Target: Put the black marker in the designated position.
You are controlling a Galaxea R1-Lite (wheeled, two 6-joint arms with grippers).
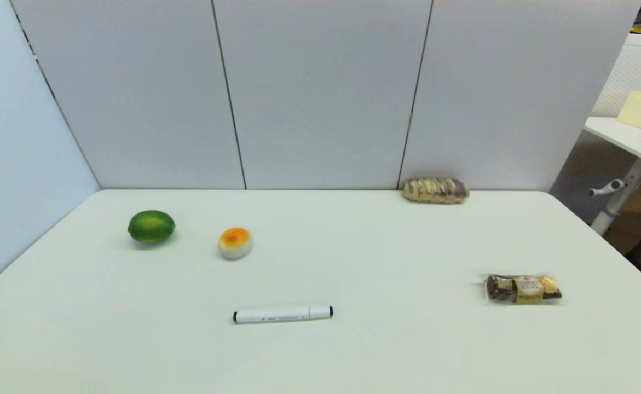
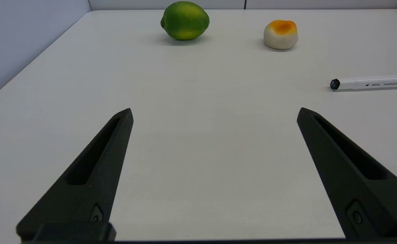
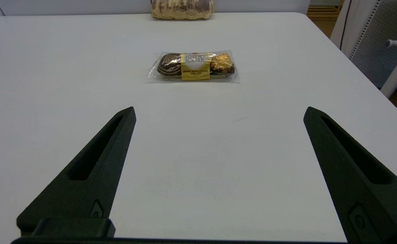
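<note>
The black marker (image 1: 282, 314) lies flat on the white table (image 1: 386, 350), near the front centre, its long axis running left to right. No gripper touches it. The barrel is white with a black tip at each end. Dark print on the barrel reads "MARKER" in the left wrist view (image 2: 371, 82); the smaller characters beside it are not legible.

The left gripper (image 2: 215, 113) hovers low over bare tabletop at the front left, fingers spread wide, nothing between them. The right gripper (image 3: 218, 112) hovers over bare tabletop at the front right, fingers likewise spread wide and empty.

Other items on the table:
- A lime (image 1: 151, 226) at the left.
- A white and orange bun (image 1: 235, 242) just right of the lime.
- A clear chocolate packet (image 3: 193, 66) at the right, its gold label reading "FERRERO ROCHER".
- A brown-and-cream bread loaf (image 1: 436, 190) at the rear edge.
</note>
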